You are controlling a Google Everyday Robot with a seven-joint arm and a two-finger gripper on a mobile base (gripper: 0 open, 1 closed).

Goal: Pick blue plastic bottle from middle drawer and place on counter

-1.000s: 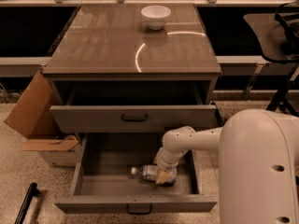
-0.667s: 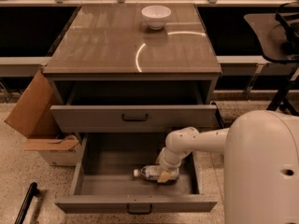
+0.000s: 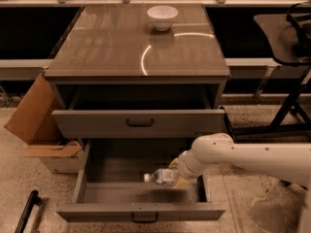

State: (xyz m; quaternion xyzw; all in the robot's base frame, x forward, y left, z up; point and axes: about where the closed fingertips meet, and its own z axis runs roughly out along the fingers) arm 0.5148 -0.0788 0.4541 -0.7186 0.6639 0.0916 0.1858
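The blue plastic bottle lies on its side with its white cap pointing left, held a little above the floor of the middle drawer, which is pulled wide open. My gripper reaches in from the right on the white arm and is shut on the bottle's right end. A shadow lies on the drawer floor under the bottle. The glossy grey-brown counter tops the cabinet above.
A white bowl stands at the counter's far edge. The shallower drawer above is partly open and overhangs the back of the middle one. A cardboard box leans at the left. A dark chair stands at the right.
The bottle has risen slightly off the drawer floor and shifted right with my gripper. My arm has drawn back a little to the right.
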